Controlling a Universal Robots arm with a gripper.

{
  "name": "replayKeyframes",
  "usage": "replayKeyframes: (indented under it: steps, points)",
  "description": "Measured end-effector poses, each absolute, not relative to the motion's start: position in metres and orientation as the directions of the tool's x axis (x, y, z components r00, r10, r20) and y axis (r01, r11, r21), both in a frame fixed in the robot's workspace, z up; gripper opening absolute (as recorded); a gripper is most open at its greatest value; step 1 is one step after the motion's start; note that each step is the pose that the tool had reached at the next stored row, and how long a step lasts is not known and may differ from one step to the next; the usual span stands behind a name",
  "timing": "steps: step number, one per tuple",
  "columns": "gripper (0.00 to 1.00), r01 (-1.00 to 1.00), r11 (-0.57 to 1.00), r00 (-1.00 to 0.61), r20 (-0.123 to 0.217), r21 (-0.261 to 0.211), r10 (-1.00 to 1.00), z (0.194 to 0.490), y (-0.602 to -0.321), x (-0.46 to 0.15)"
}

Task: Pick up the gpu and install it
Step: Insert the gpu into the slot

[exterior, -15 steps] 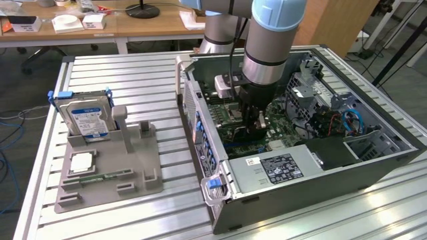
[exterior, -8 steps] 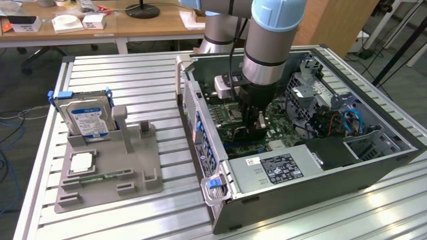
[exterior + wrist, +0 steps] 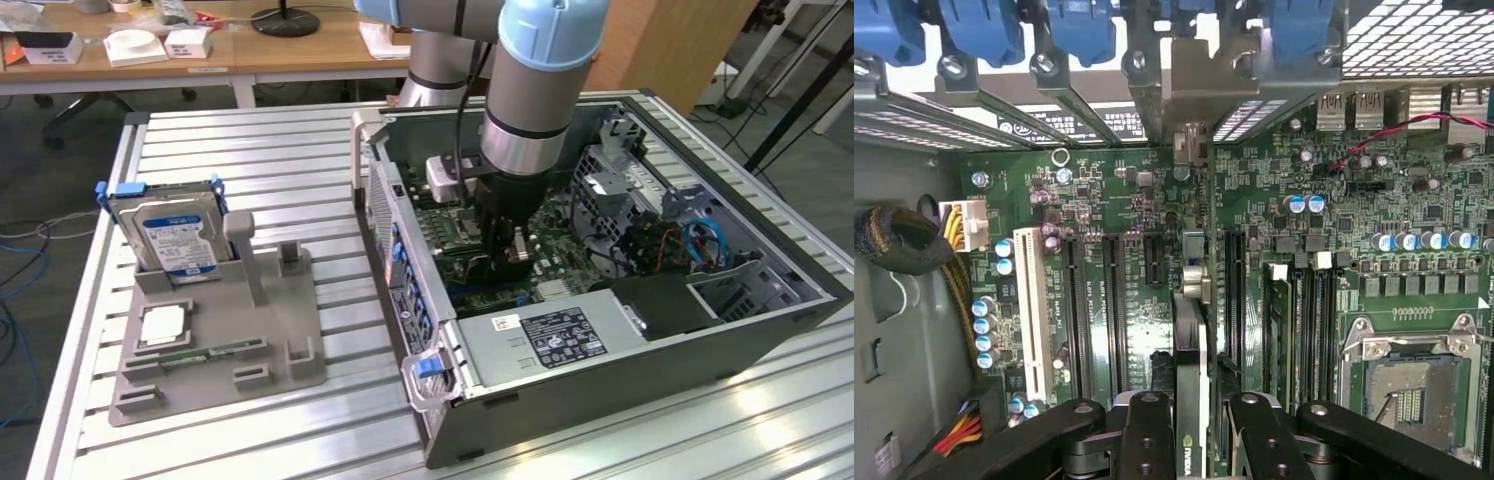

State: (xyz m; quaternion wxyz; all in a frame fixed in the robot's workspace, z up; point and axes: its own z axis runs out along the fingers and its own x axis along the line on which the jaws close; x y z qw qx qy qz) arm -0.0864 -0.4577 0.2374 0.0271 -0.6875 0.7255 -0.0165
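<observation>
End effector [image 3: 1192,440]: fingers clamped on the gpu [image 3: 1192,400], card held edge-on, upright, above a motherboard [image 3: 1104,220] expansion slot inside the open computer case [image 3: 641,340]. Seating advice: keep card square to slot, bracket aligned with rear slot covers [image 3: 1064,90]. Hard drive [image 3: 174,235] stands in the holder on the tabletop [image 3: 267,140], well apart.
</observation>
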Motion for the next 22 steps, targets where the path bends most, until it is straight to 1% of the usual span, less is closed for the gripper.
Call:
replayKeyframes:
  steps: [7,9,10,11,12,13,18,22]
  points:
    - [0.27,-0.997,0.055,-0.054,-0.019,-0.062,-0.998,0.236,-0.457,-0.087]
    - [0.39,-0.997,0.054,-0.053,-0.017,-0.061,-0.998,0.237,-0.458,-0.086]
    - [0.39,-0.997,0.054,-0.053,-0.017,-0.061,-0.998,0.237,-0.458,-0.086]
    - [0.45,-0.997,0.054,-0.053,-0.017,-0.061,-0.998,0.237,-0.458,-0.086]
    - [0.45,-0.997,0.054,-0.053,-0.017,-0.061,-0.998,0.237,-0.458,-0.086]
    - [0.51,-0.997,0.054,-0.053,-0.017,-0.061,-0.998,0.237,-0.458,-0.086]
    - [0.51,-0.997,0.054,-0.053,-0.017,-0.061,-0.998,0.24,-0.458,-0.086]
    - [0.51,-0.997,0.054,-0.053,-0.017,-0.061,-0.998,0.256,-0.458,-0.086]
